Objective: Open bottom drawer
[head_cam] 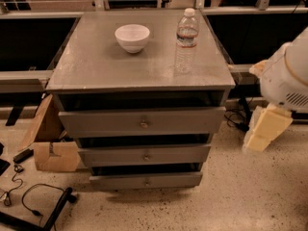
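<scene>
While the speckled floor filled most of the lower part of the shot, the big thing was the grey three-drawer cabinet, sitting pretty much dead center. Off to its right, well apart from it, was the robot's white arm, partly cut off by the edge of the view.

The top drawer and middle drawer had the taller fronts. The bottom drawer was the slim panel right at the base of the cabinet, just above the floor. Honestly couldn't tell if it was pulled out a little or fully in.

Left of the cabinet, a cardboard box sat on the floor close beside it. The cream-colored gripper hung below the arm on the right, about level with the top drawer and nowhere near touching anything. It was wide open, and it wasn't holding anything I could see.

On the cabinet top, a clear water bottle stood upright toward the right, with a white bowl to its left, apart from it. Tiny round knob sat in the middle of the bottom drawer's front.
</scene>
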{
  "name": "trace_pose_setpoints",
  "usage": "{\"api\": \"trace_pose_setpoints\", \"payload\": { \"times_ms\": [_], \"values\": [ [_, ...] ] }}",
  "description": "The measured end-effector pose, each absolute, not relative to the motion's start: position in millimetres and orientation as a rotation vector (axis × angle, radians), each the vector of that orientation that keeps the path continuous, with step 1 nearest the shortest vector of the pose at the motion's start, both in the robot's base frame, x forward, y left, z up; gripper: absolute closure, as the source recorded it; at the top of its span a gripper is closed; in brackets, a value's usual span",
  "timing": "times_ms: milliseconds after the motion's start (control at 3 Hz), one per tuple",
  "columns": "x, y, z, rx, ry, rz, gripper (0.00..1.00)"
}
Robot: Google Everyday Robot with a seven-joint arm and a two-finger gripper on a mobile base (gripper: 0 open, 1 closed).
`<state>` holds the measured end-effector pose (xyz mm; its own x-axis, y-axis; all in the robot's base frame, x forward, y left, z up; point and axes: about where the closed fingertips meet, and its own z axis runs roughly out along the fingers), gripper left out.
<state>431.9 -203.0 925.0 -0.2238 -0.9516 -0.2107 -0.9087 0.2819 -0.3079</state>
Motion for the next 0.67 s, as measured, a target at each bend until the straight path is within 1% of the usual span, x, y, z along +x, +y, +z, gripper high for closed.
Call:
{"api": "trace_pose_setpoints", "payload": {
  "times_ms": [667],
  "values": [
    [438,-187,824,-1.786,2.210,-0.244,0.00]
  ]
}}
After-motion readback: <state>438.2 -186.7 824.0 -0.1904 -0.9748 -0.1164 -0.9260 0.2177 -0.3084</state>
